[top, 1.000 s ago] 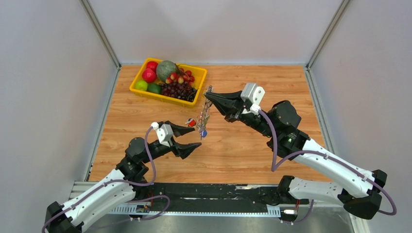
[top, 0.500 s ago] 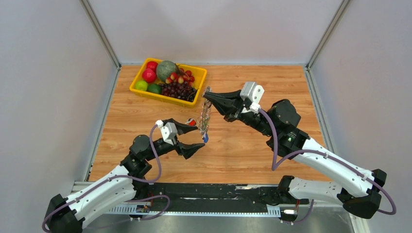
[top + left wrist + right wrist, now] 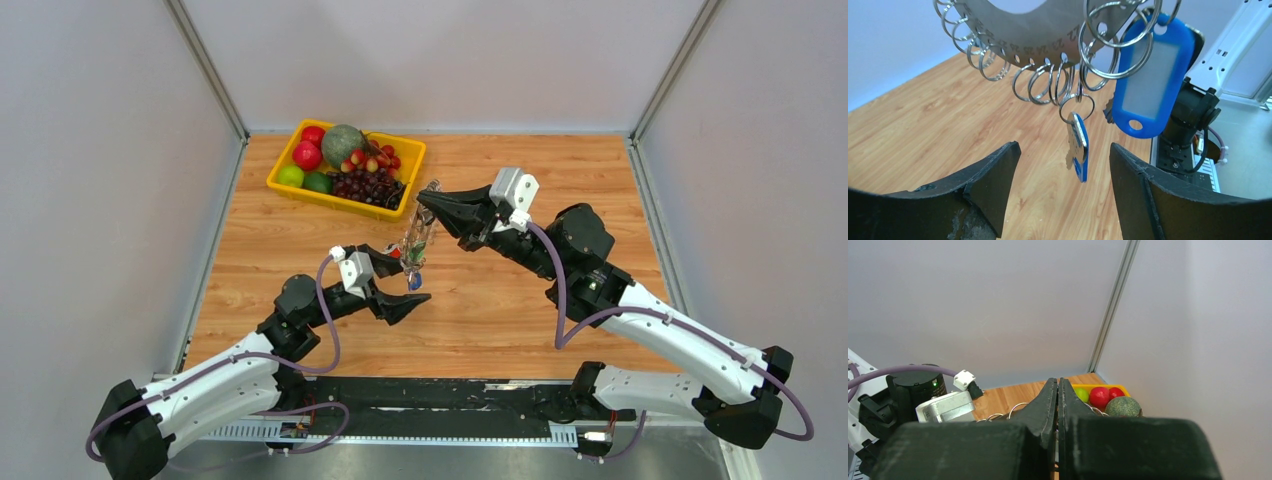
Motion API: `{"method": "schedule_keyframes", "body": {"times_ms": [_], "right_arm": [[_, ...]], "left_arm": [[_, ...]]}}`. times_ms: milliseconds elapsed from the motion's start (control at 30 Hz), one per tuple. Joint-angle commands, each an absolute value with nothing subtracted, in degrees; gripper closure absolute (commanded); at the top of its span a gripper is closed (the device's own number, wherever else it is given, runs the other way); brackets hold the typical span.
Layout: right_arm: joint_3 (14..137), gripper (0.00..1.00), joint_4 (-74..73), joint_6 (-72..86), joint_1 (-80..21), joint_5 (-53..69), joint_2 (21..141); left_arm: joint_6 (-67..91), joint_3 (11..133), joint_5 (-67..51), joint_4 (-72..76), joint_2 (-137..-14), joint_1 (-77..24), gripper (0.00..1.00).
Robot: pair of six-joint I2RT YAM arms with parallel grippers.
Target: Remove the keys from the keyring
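Observation:
My right gripper (image 3: pixel 427 198) is shut on the top of the keyring (image 3: pixel 418 238) and holds it hanging above the table. In the left wrist view the keyring (image 3: pixel 1013 30) is a flat silvery plate with numbered holes and several split rings. A blue-headed key (image 3: pixel 1079 147) hangs from one ring, next to a blue plastic tag (image 3: pixel 1150 85). My left gripper (image 3: pixel 1063 162) is open, its fingers on either side of the blue key (image 3: pixel 413 283) and just below it, not touching. In the right wrist view the shut fingers (image 3: pixel 1058 390) hide most of the rings (image 3: pixel 1015 407).
A yellow tray (image 3: pixel 283 162) of fruit stands at the back left of the wooden table (image 3: pixel 520 300); it also shows in the right wrist view (image 3: pixel 1098 387). Grey walls close in both sides and the back.
My left gripper has moved right and forward until its open jaws flank the hanging blue key. The lower end of the keyring has swung slightly left. The right gripper has barely moved.

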State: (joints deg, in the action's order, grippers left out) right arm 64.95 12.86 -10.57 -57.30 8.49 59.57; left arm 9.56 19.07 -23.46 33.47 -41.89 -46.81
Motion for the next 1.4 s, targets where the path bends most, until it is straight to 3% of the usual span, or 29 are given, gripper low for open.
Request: {"method": "schedule_keyframes", "body": {"times_ms": [0, 133, 200, 333, 467, 567, 667, 867, 1100, 1267, 1367], "right_arm": [[67.85, 1.00, 16.92, -9.68, -57.25, 8.88, 58.99], [67.72, 1.00, 16.96, -9.50, -57.24, 8.93, 58.84], [67.59, 1.00, 16.96, -9.49, -57.22, 8.94, 58.74], [67.45, 1.00, 16.96, -9.58, -57.28, 8.51, 58.37], [67.09, 1.00, 16.90, -9.92, -57.26, 8.02, 57.86], [66.51, 1.00, 16.88, -10.02, -57.28, 7.53, 57.27], [65.90, 1.00, 16.78, -10.05, -57.29, 7.20, 56.82], [65.48, 1.00, 16.79, -10.01, -57.29, 7.19, 56.51], [65.31, 1.00, 16.77, -9.76, -57.23, 7.47, 56.59], [65.37, 1.00, 16.79, -9.76, -57.28, 7.50, 56.60], [65.48, 1.00, 16.78, -9.73, -57.27, 7.54, 56.69]], "left_arm": [[7.95, 21.49, -24.26, 38.45, -42.11, -47.02, 0.26], [7.92, 21.83, -24.90, 38.59, -42.69, -47.02, 0.39], [7.83, 21.76, -24.53, 38.29, -42.54, -47.02, 0.52], [7.50, 21.85, -23.46, 36.27, -41.56, -47.02, 0.68], [6.77, 21.92, -22.49, 33.61, -39.97, -47.00, 0.76], [6.81, 22.01, -21.76, 31.47, -39.00, -46.97, 0.74], [6.73, 22.14, -21.51, 30.14, -38.26, -46.95, 0.64], [6.87, 21.97, -21.93, 31.14, -37.83, -47.02, 0.62], [9.30, 21.21, -23.16, 35.53, -39.13, -47.02, 0.49], [9.93, 21.88, -24.74, 36.88, -40.09, -47.02, 0.49], [10.18, 22.04, -25.49, 37.11, -40.65, -46.98, 0.57]]}}
